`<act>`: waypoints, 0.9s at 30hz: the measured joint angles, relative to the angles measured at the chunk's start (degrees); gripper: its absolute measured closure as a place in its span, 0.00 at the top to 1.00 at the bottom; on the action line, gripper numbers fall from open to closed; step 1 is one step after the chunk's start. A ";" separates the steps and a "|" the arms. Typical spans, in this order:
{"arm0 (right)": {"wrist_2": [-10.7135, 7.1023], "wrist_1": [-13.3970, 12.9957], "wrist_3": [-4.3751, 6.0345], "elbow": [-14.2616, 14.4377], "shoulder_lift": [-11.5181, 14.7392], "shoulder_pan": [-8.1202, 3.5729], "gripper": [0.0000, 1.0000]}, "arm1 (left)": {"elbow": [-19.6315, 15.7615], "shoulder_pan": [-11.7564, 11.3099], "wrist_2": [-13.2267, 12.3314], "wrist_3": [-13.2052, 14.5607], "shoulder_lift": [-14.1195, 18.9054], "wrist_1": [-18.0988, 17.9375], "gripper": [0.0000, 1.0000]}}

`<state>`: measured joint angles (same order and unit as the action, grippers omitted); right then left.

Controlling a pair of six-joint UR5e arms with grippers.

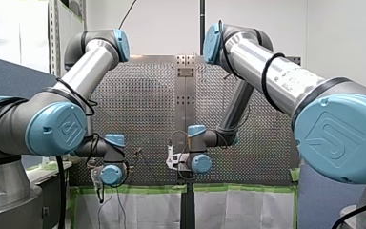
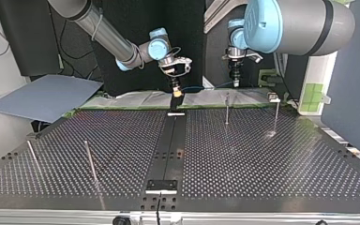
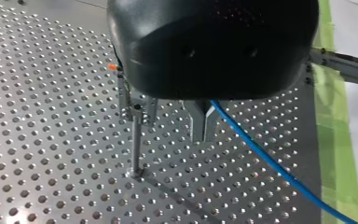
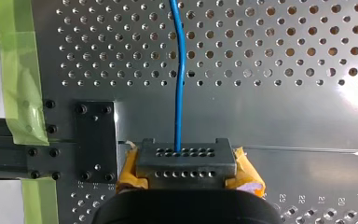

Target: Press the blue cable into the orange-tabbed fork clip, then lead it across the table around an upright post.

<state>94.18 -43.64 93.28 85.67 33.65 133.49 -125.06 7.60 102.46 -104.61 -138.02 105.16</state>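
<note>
Right wrist view: my right gripper (image 4: 186, 163) is pressed shut on the blue cable (image 4: 180, 84). The cable goes straight away from the grey tip, which sits between the yellow pads (image 4: 248, 173), and runs out over the holes of the table (image 4: 284, 112). A strip of green tape (image 4: 21, 70) lies along the table's edge, off to one side of the gripper. In the left wrist view, my left gripper (image 3: 172, 128) has its two metal fingers closed together at the tips, on the blue cable. The blue cable comes out just beside one finger and slopes away across the table toward the green edge. A thin upright post (image 3: 135, 144) stands just beside the other finger. A small orange tab (image 3: 113, 67) peeks out next to the gripper's black body, and the clip it belongs to is mostly hidden. In the top view both grippers hang low at the far edge of the table, with a bit of blue cable stretched between them
</note>
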 joint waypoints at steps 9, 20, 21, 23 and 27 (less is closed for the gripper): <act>-0.12 0.10 -0.12 -0.31 -0.09 0.00 0.00 | -0.71 0.29 0.31 1.38 0.21 2.10 0.00; -0.12 0.64 -0.19 -1.05 -0.15 -0.09 0.00 | -1.98 0.65 0.31 1.77 4.38 2.45 0.00; -0.12 0.64 -0.19 -1.07 -0.16 -0.11 0.00 | -2.24 0.63 0.30 1.76 4.81 2.30 0.00; -0.12 0.65 -0.19 -1.12 -0.17 -0.14 0.00 | -2.63 0.51 0.23 1.54 5.55 1.97 0.00; -0.12 0.69 -0.19 -1.21 -0.17 -0.15 0.00 | -2.85 0.19 -0.24 1.04 6.05 1.58 0.00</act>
<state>94.05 -42.95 93.09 84.47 33.47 133.34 -127.91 7.78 102.22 -103.57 -131.97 106.73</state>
